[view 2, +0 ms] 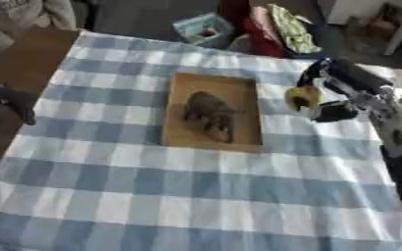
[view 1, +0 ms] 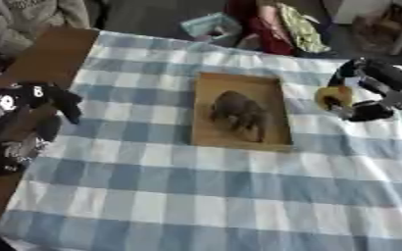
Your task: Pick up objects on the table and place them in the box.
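A yellow object point(view 1: 332, 97) sits right of centre, pinched in the curled fingers of the right hand point(view 1: 365, 105), just right of the wooden box point(view 1: 238, 81). The brown shape point(view 1: 238, 115) inside the box is indistinct. The left hand point(view 1: 35, 105) rests at the left edge, its fingers hard to make out.

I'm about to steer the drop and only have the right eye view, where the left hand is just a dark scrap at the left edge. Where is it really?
Observer: The left eye view shows more of the left hand. It is at the left edge of the checked cloth, about level with the middle of the box and well apart from it.
Operator: The right hand has the yellow object beside the box. Is the left forearm lying across the cloth?
Observer: No. The left forearm runs toward the lower left corner, mostly over the bare wooden table, along the cloth's edge.
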`<action>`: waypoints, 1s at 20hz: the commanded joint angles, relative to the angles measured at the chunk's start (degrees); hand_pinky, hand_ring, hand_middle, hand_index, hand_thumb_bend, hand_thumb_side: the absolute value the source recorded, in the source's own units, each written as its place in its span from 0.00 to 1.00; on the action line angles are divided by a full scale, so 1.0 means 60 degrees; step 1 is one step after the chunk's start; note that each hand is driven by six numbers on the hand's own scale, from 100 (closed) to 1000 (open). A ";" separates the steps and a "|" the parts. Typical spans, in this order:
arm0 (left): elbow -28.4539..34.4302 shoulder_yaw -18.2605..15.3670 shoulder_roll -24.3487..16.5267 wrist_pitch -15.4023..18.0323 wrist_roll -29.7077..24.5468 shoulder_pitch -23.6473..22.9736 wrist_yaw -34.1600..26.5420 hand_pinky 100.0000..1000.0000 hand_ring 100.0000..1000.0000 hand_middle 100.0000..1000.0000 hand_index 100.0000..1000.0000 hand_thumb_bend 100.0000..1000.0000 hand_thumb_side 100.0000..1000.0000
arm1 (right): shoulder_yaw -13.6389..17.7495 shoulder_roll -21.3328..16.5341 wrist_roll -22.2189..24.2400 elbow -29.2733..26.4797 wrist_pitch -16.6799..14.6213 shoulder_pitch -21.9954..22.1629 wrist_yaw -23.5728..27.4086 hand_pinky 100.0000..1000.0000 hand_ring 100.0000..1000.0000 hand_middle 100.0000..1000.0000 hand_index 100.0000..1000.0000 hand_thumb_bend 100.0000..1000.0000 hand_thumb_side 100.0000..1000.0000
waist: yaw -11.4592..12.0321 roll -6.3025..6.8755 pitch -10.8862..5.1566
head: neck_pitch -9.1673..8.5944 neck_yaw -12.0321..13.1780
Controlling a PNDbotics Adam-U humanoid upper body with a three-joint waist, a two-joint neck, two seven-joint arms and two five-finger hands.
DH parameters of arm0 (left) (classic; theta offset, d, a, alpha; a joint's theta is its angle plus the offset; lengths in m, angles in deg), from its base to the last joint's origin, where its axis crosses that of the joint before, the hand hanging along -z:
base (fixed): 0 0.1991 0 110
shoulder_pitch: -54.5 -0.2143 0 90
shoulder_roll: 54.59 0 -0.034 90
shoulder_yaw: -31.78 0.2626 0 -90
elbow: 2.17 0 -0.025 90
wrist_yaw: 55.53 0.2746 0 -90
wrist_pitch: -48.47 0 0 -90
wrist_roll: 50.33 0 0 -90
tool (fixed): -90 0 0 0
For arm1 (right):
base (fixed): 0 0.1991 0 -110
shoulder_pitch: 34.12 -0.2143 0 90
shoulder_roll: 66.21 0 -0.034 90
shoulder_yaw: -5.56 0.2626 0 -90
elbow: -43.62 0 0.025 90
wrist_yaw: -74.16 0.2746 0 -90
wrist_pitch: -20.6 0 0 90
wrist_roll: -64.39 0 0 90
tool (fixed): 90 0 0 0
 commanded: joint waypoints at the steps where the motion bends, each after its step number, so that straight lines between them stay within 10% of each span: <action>1: 0.0186 0.0005 -0.0156 -0.0061 -0.0115 0.0184 -0.0134 0.84 0.51 0.52 0.75 0.00 0.60 | 0.0265 -0.0088 0.0059 -0.0144 0.0212 -0.0463 0.0218 0.69 0.58 0.15 0.33 0.00 0.06 | 0.0100 0.0008 -0.0175 | -0.0140 -0.0114; 20: 0.0186 0.0317 0.0082 -0.0373 -0.0755 0.1134 -0.0938 0.84 0.51 0.52 0.75 0.00 0.62 | 0.1044 0.1403 -0.0460 0.1090 0.1348 -0.1053 -0.1481 0.72 0.64 0.30 0.51 0.00 0.06 | 0.1494 -0.0268 0.0035 | -0.0494 -0.1167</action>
